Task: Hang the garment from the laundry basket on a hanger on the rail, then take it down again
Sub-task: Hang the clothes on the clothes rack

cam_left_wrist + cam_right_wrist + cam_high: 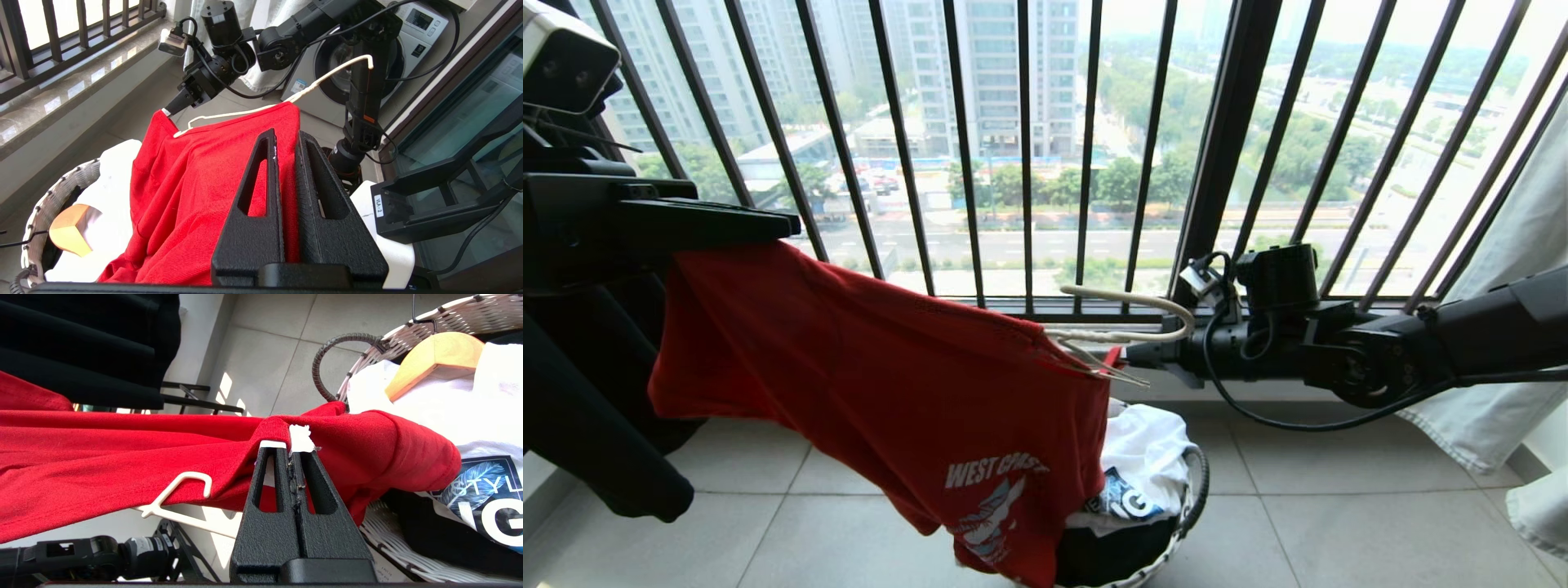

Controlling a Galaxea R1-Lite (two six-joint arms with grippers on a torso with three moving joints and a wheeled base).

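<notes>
As garment (pixel 874 384) stretches, 2 level arms

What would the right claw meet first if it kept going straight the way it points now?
Nothing new at first: the right claw is already shut on the red T-shirt by the off-white hanger. It points across towards the left claw, so more shirt cloth comes first, probably; depth beyond is unclear.

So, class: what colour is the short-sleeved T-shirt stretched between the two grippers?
Red, with a white and blue chest print; the short-sleeved T-shirt shows best in the head view.
</notes>
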